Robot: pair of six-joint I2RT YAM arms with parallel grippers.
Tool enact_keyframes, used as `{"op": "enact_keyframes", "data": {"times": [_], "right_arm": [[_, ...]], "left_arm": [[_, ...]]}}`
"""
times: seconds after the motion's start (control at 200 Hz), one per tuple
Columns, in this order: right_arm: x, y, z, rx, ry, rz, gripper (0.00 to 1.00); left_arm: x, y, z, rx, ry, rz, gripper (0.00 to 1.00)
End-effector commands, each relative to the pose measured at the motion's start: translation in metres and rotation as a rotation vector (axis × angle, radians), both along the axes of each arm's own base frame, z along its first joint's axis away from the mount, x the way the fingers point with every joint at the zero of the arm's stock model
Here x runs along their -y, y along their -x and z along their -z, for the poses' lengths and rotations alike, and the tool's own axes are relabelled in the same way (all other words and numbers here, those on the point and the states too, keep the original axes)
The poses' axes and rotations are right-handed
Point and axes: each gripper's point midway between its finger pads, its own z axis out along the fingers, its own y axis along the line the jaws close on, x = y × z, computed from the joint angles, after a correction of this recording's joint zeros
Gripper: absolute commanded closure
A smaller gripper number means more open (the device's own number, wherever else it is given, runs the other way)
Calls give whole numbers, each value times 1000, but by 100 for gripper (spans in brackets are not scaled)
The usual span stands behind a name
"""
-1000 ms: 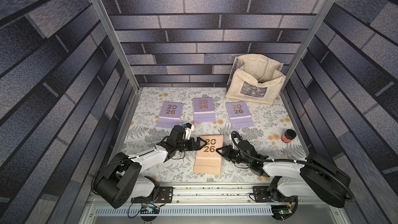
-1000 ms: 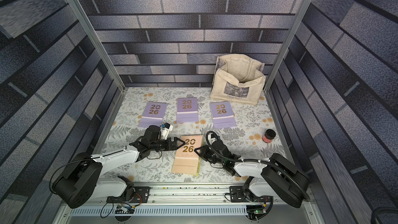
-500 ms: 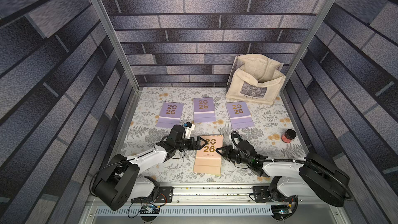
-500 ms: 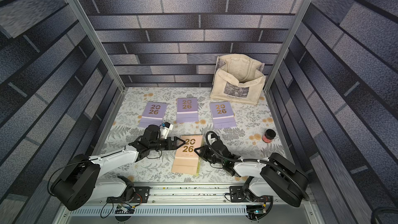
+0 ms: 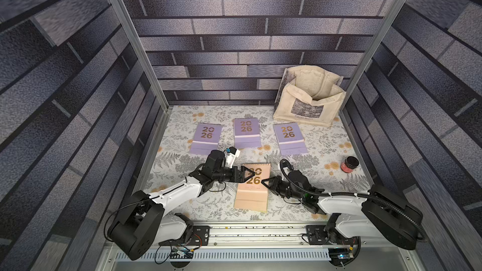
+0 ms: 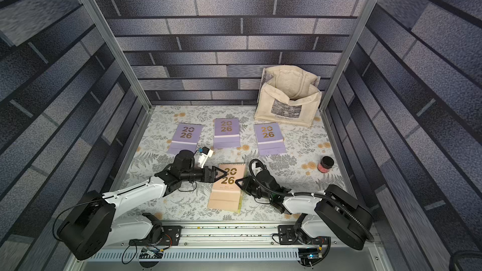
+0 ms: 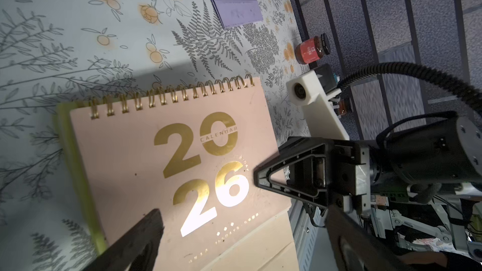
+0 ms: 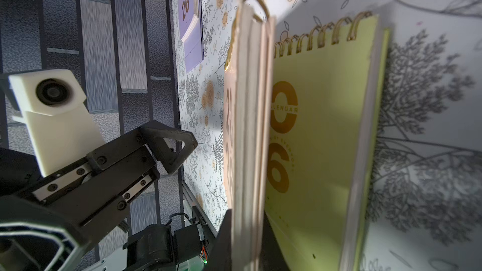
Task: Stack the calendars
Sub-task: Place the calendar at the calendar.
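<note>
Centre front lies the peach calendar on top of the yellow-green calendar. My right gripper is shut on the peach calendar's right edge, which is raised off the yellow-green cover. From the left, my left gripper stands open over the peach cover, its fingers wide apart with nothing between them. Three lavender calendars lie flat in a row behind.
A cream tote bag stands at the back right corner. A small red jar sits near the right wall. Patterned walls close in the floral table on three sides.
</note>
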Motion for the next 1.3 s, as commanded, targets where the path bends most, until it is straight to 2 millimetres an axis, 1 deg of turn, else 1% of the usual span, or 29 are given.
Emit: {"op": "enact_keyframes", "data": {"times": [0.0,0.225,0.521,0.651,0.781,0.882,1.122,1.157,1.187,1.202,1.217,1.237,1.257,1.297], "right_arm": [[30,11,51,-94,184,54,100],[29,11,53,-101,194,47,100],[33,12,57,-118,226,53,100],[36,14,61,-132,242,57,92],[40,16,64,-149,264,60,80],[45,18,66,-157,284,69,68],[49,20,65,-155,307,65,54],[49,19,65,-157,311,65,51],[49,19,65,-158,315,63,45],[48,20,64,-158,317,61,35],[48,20,64,-157,319,59,26],[48,19,64,-158,321,59,19],[49,19,64,-160,327,60,14],[49,19,63,-160,337,58,9]], "left_arm": [[13,2,-6,22,17,67,0],[23,-1,12,-19,-1,97,0],[22,-4,33,-54,-43,75,0],[21,-5,41,-71,-63,68,0],[21,-5,47,-82,-74,63,0],[21,-4,49,-88,-80,61,0],[20,-5,54,-94,-92,54,0],[20,-5,55,-95,-94,53,0],[20,-5,55,-97,-96,52,0],[20,-5,55,-97,-96,51,0],[20,-5,55,-98,-96,50,0],[20,-5,55,-97,-96,51,0],[19,-6,55,-97,-96,48,0],[20,-6,55,-97,-95,48,0]]}}
